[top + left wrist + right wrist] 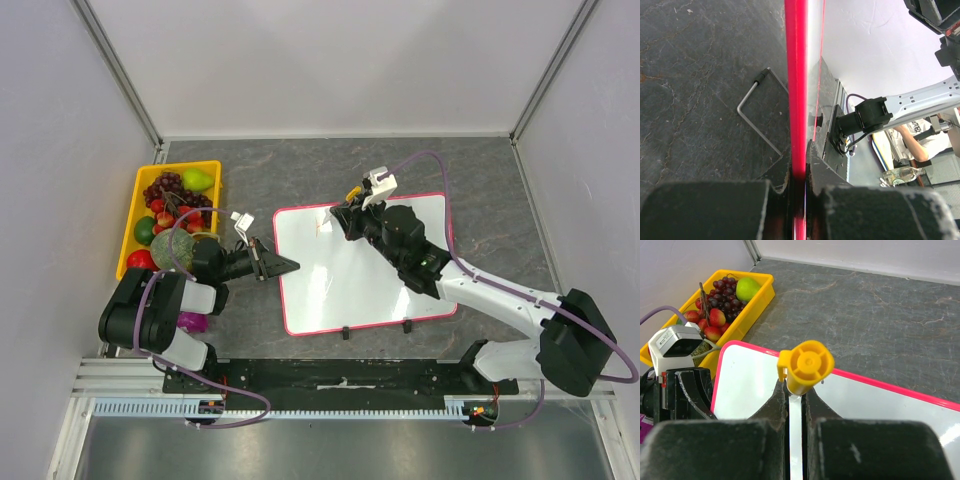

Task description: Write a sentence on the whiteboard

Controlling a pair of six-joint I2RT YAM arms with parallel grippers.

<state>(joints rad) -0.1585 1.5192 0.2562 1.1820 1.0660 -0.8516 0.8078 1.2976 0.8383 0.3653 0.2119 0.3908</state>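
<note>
Overhead, the whiteboard (340,290) stands tilted at the centre of the grey surface (480,170). The left jaws clamp its pink left edge. The right jaws grip a yellow-capped marker (805,365) near the far left corner. The board looks almost blank, so writing seems barely begun; light, steady strokes come next. Only the left wrist view shows the bent metal stand behind the board.

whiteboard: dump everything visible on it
Whiteboard: glossy white rectangle, rounded corners, thin pink-red frame, two black feet on its near long edge. It stands tilted on the dark table, slightly skewed. The left tool clamps its left frame edge; the right tool holds a yellow-capped marker over its far side.
</note>
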